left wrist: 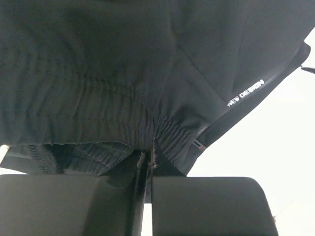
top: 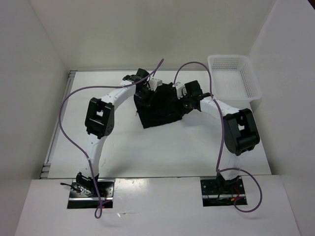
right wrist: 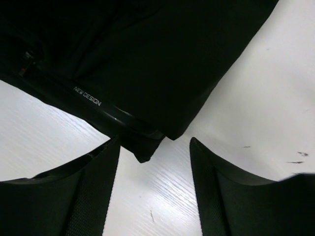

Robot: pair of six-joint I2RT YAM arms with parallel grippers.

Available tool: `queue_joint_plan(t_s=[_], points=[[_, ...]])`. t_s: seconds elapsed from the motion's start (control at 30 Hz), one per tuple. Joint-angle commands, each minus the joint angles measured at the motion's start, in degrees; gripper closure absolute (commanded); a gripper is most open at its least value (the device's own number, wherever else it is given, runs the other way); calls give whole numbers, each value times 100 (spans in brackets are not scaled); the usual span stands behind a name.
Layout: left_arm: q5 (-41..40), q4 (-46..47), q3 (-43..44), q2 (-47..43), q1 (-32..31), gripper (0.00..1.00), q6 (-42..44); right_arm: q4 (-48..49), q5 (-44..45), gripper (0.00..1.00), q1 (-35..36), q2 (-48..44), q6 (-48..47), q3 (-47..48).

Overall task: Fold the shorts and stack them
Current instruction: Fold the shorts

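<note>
The black shorts (top: 158,107) lie bunched at the middle back of the white table. My left gripper (top: 146,92) is at their left back edge, shut on the gathered waistband (left wrist: 147,142); the cloth fills the left wrist view, with a small pale "NEW DESIGN" mark (left wrist: 245,92). My right gripper (top: 183,101) is at the shorts' right edge, open, with nothing between its fingers. In the right wrist view a corner of the shorts (right wrist: 142,147) lies on the table just beyond the fingertips (right wrist: 106,162).
A white mesh basket (top: 234,77) stands at the back right of the table (top: 162,152). White walls close in the left, back and right sides. Purple cables loop over both arms.
</note>
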Motion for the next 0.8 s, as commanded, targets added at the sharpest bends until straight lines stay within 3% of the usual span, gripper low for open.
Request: queue_joint_plan(t_s=[0.0, 0.13, 0.27, 0.47, 0.57, 0.63, 0.77], points=[[332, -79, 132, -123, 102, 96, 34, 692, -208, 39, 14, 80, 480, -216], [595, -544, 430, -589, 524, 100, 34, 1037, -41, 58, 14, 185, 754, -462], [595, -669, -7, -1361, 788, 100, 34, 1089, -110, 99, 75, 238, 754, -577], [718, -1239, -1334, -1286, 737, 89, 34, 905, -331, 100, 128, 238, 562, -577], [639, -1004, -1913, -1232, 736, 85, 34, 852, -392, 100, 285, 176, 404, -524], [473, -819, -2108, -1232, 736, 76, 34, 799, -445, 100, 374, 115, 350, -524], [279, -511, -2223, -1293, 850, 61, 34, 686, -498, 83, 427, -8, 202, -455]])
